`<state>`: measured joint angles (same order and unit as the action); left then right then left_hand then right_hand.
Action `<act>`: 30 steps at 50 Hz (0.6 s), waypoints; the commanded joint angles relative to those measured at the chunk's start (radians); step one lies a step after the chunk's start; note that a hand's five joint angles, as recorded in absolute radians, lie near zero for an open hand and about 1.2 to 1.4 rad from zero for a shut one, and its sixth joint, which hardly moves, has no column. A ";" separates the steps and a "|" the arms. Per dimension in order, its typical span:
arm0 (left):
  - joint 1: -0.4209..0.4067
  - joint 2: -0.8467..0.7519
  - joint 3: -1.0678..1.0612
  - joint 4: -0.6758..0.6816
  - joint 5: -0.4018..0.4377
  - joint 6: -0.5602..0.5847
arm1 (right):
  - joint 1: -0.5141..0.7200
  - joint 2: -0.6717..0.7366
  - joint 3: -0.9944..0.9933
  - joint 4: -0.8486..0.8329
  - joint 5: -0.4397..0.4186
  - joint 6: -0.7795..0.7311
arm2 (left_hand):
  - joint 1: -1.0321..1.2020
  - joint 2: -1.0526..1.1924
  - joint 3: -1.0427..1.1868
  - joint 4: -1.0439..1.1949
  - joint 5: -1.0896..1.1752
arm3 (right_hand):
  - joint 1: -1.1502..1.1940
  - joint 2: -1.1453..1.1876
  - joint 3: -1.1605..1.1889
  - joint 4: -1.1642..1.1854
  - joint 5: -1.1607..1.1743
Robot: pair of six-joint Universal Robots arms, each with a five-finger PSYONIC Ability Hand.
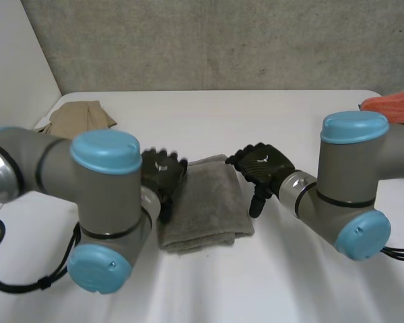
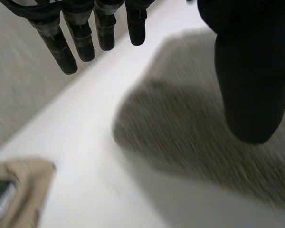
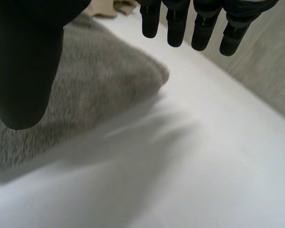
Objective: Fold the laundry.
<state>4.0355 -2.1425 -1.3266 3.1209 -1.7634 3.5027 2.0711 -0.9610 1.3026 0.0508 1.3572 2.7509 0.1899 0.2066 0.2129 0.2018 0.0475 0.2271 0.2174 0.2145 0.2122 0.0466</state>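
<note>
From my station I see the grey towel (image 1: 203,202) lying folded into a thick rectangle near the middle of the white table (image 1: 209,114), with a hand on either side of it; the left hand (image 1: 163,173) sits at the towel's left edge, back upward, its arm bent in from the left with the elbow low and near the camera; the right hand (image 1: 261,165) is at the towel's far right corner, also back upward, its forearm reaching in from the right. In the left wrist view the fingers (image 2: 57,45) hang straight and close together over bare table, the thumb (image 2: 249,80) stands well apart from them over the towel (image 2: 190,128), and nothing is held between them; whether the thumb touches the cloth I cannot tell. The right wrist view shows the same pose mirrored: straight fingers (image 3: 175,23) above the table beside the towel's corner, thumb (image 3: 23,71) spread wide over the towel (image 3: 95,90), the hand relaxed and holding nothing. A tan cloth (image 1: 81,116) lies crumpled at the far left of the table, well apart from the towel; an orange cloth (image 1: 394,104) shows at the far right edge.
</note>
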 commanded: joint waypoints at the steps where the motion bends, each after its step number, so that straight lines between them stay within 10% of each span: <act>1: 0.016 0.145 0.027 0.062 0.198 -0.011 | 0.078 -0.123 0.190 -0.156 0.014 -0.002 | 0.029 0.013 0.006 0.017 -0.003 | -0.051 -0.041 -0.039 -0.036 -0.045; 11: 0.097 0.167 0.104 -0.051 0.628 -0.185 | 0.195 -0.136 0.461 -0.448 0.005 -0.027 | 0.094 0.077 0.071 0.082 0.062 | -0.051 -0.041 -0.039 -0.036 -0.045; 30: 0.099 0.153 0.099 -0.056 0.647 -0.188 | 0.198 0.033 0.368 -0.598 0.013 -0.151 | 0.076 0.060 0.053 0.065 0.044 | 0.172 0.182 0.185 0.187 0.178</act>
<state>4.1350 -1.9900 -1.2259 3.0633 -1.1137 3.3132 2.2708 -0.9596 1.7088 -0.5468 1.3672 2.6105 0.1938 0.2244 0.2155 0.2255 0.0514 0.2949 0.2982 0.3038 0.3032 0.1349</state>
